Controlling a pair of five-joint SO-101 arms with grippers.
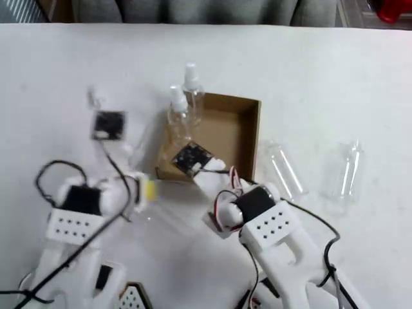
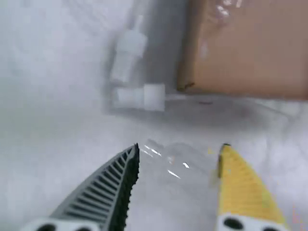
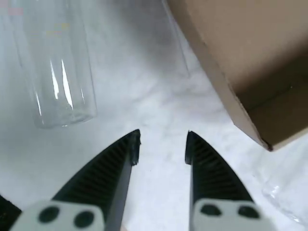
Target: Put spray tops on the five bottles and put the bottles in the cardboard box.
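The cardboard box (image 1: 248, 138) lies open at mid-table, with two capped bottles (image 1: 180, 111) (image 1: 192, 87) standing in its far left corner. My left gripper (image 2: 180, 147) is open over a clear uncapped bottle (image 2: 175, 168) in front of the box (image 2: 245, 48); its yellow fingertip (image 1: 149, 188) shows from above. Two loose spray tops (image 2: 129, 53) (image 2: 144, 97) lie beyond it, beside the box wall. My right gripper (image 3: 162, 134) hangs open over bare table by a box corner (image 3: 250, 57), with a clear bottle (image 3: 55, 72) lying ahead of it.
Two more clear uncapped bottles (image 1: 283, 168) (image 1: 347, 168) lie on the table right of the box. The rim of another clear object (image 3: 288, 192) shows near my right gripper. Cables run from both arms at the near edge.
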